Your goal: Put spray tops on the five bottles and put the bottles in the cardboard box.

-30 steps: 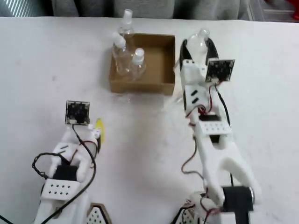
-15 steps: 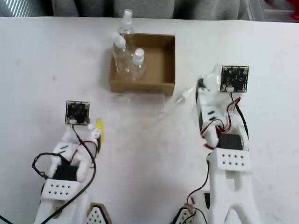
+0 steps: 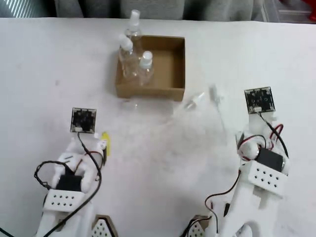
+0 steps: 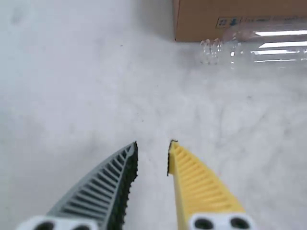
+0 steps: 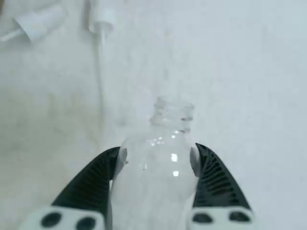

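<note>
The right black ribbed claw grips a clear, uncapped plastic bottle by its rounded shoulders. The left grey-and-yellow toothed claw stands slightly parted and empty. White plastic spray tops lie just beside the brown cardboard box.

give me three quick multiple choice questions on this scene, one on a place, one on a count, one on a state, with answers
1. Where is the bottle lying on its side relative to the cardboard box?
A) inside it
B) on the table, just outside its wall
C) on top of it

2. How many loose spray tops lie on the table?
A) two
B) none
C) five

3. What state is the right gripper in?
A) open and empty
B) shut on a spray top
C) shut on an uncapped bottle

Answers: 1 B, the left wrist view shows it by the box wall. 2 A, the high view shows two, right of the box. 3 C, its fingers clamp a capless bottle.
</note>
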`<state>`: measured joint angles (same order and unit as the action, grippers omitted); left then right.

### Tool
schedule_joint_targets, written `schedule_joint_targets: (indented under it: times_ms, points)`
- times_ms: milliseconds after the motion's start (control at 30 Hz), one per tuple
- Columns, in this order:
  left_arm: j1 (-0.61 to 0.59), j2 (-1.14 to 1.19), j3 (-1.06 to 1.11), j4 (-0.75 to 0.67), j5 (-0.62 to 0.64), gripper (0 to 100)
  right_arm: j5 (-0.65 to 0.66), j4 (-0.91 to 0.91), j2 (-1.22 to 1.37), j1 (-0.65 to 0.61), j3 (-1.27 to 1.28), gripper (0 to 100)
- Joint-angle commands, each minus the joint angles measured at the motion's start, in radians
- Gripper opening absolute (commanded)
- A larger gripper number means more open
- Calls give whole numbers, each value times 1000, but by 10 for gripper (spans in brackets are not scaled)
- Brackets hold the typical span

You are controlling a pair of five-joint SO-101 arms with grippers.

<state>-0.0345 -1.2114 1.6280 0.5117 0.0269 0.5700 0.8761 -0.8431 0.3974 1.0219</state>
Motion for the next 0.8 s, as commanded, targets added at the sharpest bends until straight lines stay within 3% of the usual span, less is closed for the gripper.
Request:
schedule_joint_targets:
  times_ms: [0,200,433,767]
  points:
    - [-2,-21,-44,5,6,124,71,5,54,68,-55,17]
    - [-2,-21,-44,5,6,124,169,-2,211,137,-57,17]
    - [-4,-21,-44,5,6,124,189,-4,325,147,-58,22]
    - [-5,-21,-46,26,6,124,207,-4,348,143,-58,155]
